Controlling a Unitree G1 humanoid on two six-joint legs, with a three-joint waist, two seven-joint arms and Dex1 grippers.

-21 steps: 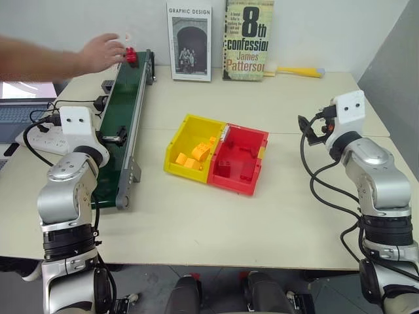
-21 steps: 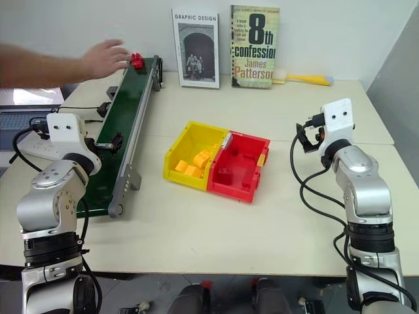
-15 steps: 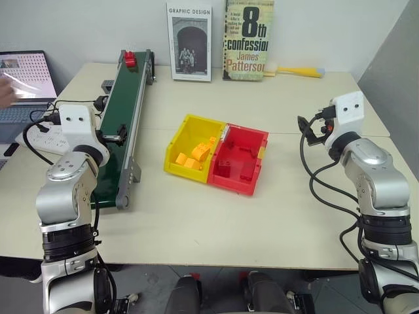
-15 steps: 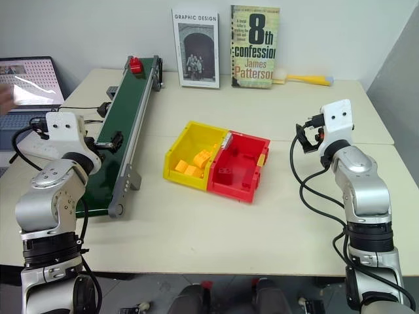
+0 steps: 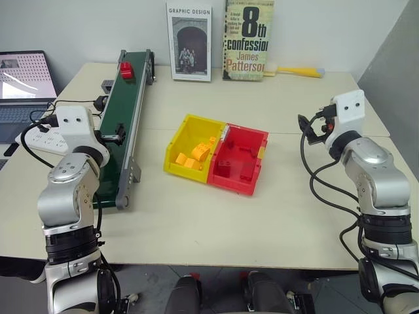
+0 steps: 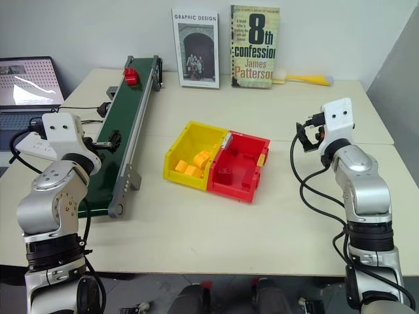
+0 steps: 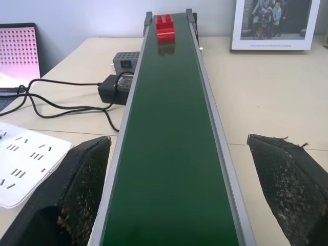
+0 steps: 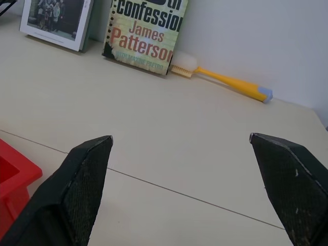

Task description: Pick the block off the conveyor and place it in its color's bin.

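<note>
The red block (image 7: 165, 28) sits at the far end of the conveyor (image 5: 121, 124), on its dark green belt. My left gripper (image 7: 177, 139) is open over the near part of the belt, one finger on each side of it, well short of the block. The red bin (image 5: 241, 160) stands mid-table with red bricks inside, joined to a yellow bin (image 5: 193, 144). My right gripper (image 8: 179, 137) is open and empty above bare table to the right of the bins.
Two books (image 5: 247, 39) lean on the back wall beside a yellow-handled brush (image 5: 294, 70). A laptop (image 5: 23, 75), a white power strip (image 5: 49, 137) and a black adapter with cables (image 7: 115, 87) lie left of the conveyor.
A person's hand left the block at the belt's far end and withdrew to the left, out of view. The block has since travelled a little toward me. Both arms stayed still.
</note>
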